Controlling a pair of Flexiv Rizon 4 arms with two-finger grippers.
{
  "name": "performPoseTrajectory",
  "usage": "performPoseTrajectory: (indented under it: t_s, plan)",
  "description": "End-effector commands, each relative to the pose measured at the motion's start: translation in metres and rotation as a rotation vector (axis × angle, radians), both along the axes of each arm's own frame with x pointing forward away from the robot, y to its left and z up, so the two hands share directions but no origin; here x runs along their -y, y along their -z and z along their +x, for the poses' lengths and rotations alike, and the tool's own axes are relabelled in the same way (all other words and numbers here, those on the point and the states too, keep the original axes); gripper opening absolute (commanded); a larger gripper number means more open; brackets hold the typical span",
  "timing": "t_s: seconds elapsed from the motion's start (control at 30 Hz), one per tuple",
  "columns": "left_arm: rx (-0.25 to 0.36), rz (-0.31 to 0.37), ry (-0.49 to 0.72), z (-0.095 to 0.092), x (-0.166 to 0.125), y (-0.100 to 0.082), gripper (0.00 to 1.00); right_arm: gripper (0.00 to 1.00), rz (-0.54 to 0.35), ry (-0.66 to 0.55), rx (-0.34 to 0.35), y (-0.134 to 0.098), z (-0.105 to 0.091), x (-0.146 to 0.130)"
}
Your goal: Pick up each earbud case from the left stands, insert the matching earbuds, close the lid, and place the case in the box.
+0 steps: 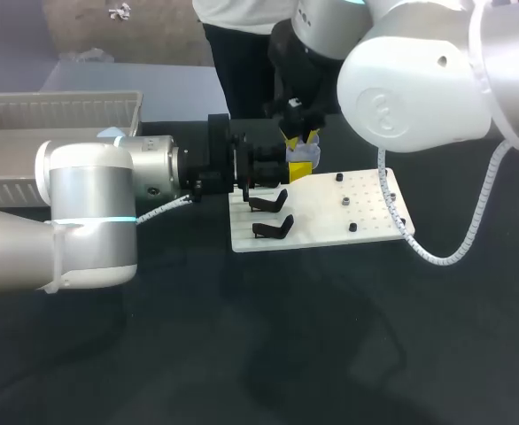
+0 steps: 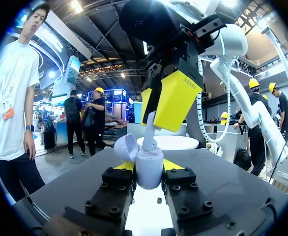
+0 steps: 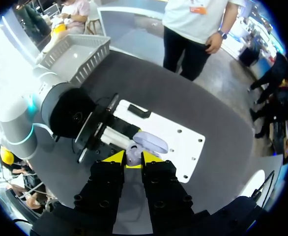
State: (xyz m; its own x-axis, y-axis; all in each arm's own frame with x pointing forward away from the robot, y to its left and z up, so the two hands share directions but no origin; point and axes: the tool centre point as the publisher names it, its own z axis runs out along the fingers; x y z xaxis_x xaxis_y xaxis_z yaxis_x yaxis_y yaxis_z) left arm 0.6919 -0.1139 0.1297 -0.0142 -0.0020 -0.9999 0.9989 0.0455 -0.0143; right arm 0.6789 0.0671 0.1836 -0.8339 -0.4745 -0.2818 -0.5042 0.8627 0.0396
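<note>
Left gripper [image 2: 148,166] is clamped on the open earbud case [image 2: 149,176], near the far edge of the white board [image 1: 330,226]. Right gripper [image 3: 133,160] pinches an earbud [image 2: 149,132] at the case mouth. It should, I judge, descend straight and slowly, with the stem aligned to its socket, before releasing.

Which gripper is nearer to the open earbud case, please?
Left. The left gripper is shut on the earbud case; the right gripper is just above it, holding an earbud at its opening.
</note>
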Motion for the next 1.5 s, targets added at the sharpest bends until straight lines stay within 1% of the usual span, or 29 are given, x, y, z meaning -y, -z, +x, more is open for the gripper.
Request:
performPoseTrajectory:
  t_s: [0.03, 1.5]
  plan:
    - [0.005, -0.004, -0.006, -0.0014, 0.0002, 0.0009, 0.00, 0.00, -0.005, 0.000, -0.005, 0.0018, 0.0022, -0.0020]
    - [0.005, -0.004, -0.006, -0.0014, 0.0002, 0.0009, 0.00, 0.00, -0.017, -0.008, -0.020, 0.0099, 0.0049, -0.0028]
